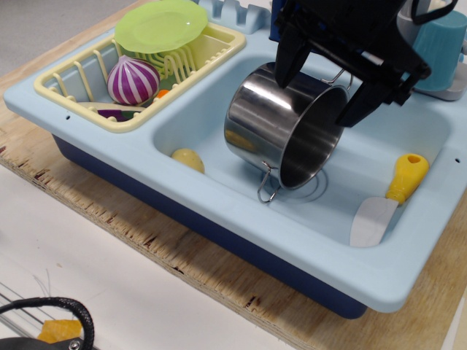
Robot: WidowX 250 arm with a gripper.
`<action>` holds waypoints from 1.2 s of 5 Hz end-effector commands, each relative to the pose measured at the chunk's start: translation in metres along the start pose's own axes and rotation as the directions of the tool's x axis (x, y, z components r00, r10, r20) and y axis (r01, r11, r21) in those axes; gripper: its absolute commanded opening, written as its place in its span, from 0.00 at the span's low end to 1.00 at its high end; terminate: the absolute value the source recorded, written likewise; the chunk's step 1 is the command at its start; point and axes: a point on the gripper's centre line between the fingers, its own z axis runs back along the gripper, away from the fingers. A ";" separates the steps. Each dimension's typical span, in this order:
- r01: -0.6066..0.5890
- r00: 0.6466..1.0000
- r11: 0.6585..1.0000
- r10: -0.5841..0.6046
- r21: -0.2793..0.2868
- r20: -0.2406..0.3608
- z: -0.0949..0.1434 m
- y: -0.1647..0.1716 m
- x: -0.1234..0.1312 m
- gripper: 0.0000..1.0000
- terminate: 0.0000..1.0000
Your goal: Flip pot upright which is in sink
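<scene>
The shiny steel pot (268, 120) lies on its side in the light blue sink (241, 219), with its mouth facing the lower right and one wire loop handle (267, 186) hanging toward the front wall. My black gripper (321, 91) hovers over the pot's upper side with its jaws apart. One finger (286, 69) is at the pot's upper left wall. The other finger (359, 108) is beyond the rim at the right. The fingers straddle the pot without gripping it. The drain is mostly hidden behind the pot.
A yellow-handled toy knife (390, 197) lies in the basin at the right and a small yellow item (188, 159) at the left. The pale yellow dish rack (80, 73) holds a green plate (160, 25) and a purple onion (133, 80). A teal cup (441, 47) stands at the back right.
</scene>
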 end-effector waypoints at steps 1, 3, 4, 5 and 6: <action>-0.004 0.982 0.999 0.010 -0.034 0.187 0.007 0.021 0.001 1.00 0.00; 0.036 0.923 0.999 -0.018 -0.040 0.384 -0.002 0.037 0.016 1.00 0.00; 0.063 0.914 0.996 -0.034 -0.059 0.405 -0.020 0.037 0.029 1.00 0.00; 0.079 0.915 0.995 -0.048 -0.061 0.401 -0.034 0.033 0.036 0.00 0.00; 0.091 0.919 0.994 -0.064 -0.053 0.388 -0.041 0.033 0.042 0.00 0.00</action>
